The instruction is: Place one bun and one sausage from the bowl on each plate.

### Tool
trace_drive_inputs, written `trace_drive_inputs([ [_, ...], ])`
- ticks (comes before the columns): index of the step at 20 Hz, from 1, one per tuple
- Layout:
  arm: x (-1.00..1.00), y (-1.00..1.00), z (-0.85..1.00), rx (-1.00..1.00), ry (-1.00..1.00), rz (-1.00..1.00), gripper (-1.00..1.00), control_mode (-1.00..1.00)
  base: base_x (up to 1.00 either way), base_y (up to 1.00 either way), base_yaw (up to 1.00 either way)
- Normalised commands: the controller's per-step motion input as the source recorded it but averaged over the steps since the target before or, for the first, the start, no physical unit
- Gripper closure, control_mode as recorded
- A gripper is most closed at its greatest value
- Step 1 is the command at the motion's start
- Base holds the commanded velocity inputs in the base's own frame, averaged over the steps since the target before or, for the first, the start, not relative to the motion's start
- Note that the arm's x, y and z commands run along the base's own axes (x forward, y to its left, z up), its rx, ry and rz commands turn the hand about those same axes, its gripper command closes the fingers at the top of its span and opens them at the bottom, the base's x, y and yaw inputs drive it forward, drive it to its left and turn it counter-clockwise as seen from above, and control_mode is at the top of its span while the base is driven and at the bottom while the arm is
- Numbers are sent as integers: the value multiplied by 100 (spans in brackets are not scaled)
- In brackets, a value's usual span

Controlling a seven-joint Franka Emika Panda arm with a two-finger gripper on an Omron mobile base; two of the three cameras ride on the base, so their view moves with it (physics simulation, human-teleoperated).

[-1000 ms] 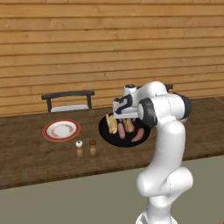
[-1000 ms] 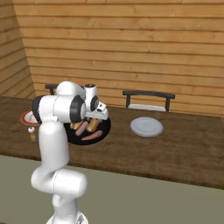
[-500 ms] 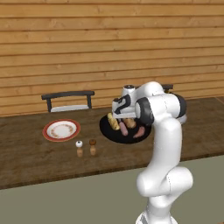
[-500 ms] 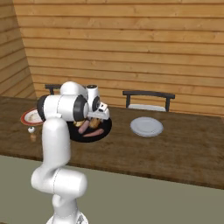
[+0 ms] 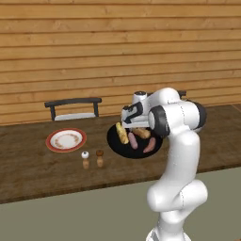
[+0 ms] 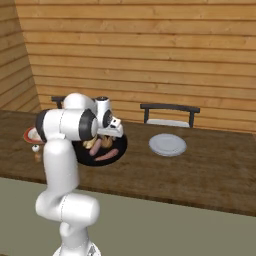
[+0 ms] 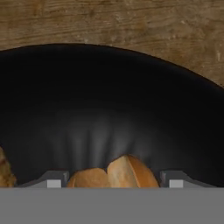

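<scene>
Arm (image 5: 176,141) bent low over bowl (image 5: 115,141)

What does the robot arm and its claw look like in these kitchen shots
The arm is glossy white with rounded, tube-like segments and dark grey bands at the joints. The claw has two small dark grey finger tips with pale square pads. No cables or markings are visible.

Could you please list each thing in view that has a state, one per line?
Large round black bowl: on the wooden counter, holding buns and sausages.
Golden-brown bun: in the bowl, between the hand's fingertips.
Small red-rimmed white plate: nothing on it.
Plain grey round plate: nothing on it.
Robot's hand: lowered into the bowl, fingers either side of the bun; grip unclear.
</scene>
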Motion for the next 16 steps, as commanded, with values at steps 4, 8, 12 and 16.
trace_drive_inputs([
  [4, -60, -7, 34, 3, -5, -5, 100, -100, 0, 0, 0],
  [8, -26, -19, 93, 6, 0, -1, 100, -100, 0, 0, 0],
  [12, -7, -27, 93, 2, 0, 0, 100, -100, 0, 0, 0],
  [16, -1, -86, 43, 0, 8, -10, 100, -100, 0, 0, 0],
])
